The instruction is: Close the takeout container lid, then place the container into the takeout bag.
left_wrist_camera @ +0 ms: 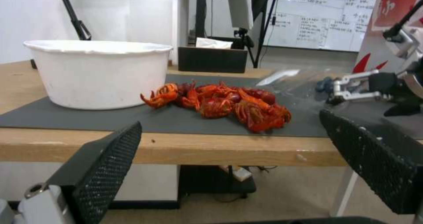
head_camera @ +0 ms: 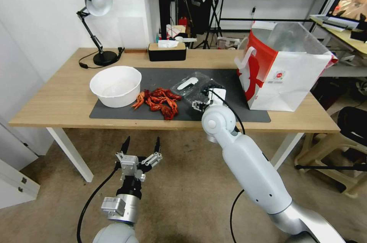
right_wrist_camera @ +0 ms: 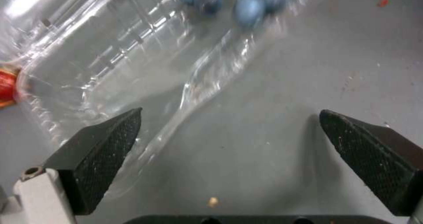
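Note:
The takeout container (head_camera: 203, 87) lies open on the grey mat (head_camera: 160, 76), its lid (head_camera: 187, 83) with the white spoon-shaped patch flat beside the berry half. My right gripper (head_camera: 200, 99) hovers low at the container's near edge, open. In the right wrist view the right gripper (right_wrist_camera: 230, 112) has one finger over the clear plastic (right_wrist_camera: 132, 58), with blue berries (right_wrist_camera: 247, 6) beyond. The takeout bag (head_camera: 290, 78) stands open at the table's right end. My left gripper (head_camera: 140, 147) hangs open in front of the table, a little above the height of its top, holding nothing.
A big white bowl (head_camera: 115, 86) sits on the mat's left part, with a pile of red crayfish (head_camera: 160, 102) between it and the container. A black tissue box (head_camera: 167, 51) and a desk lamp (head_camera: 97, 4) stand at the back.

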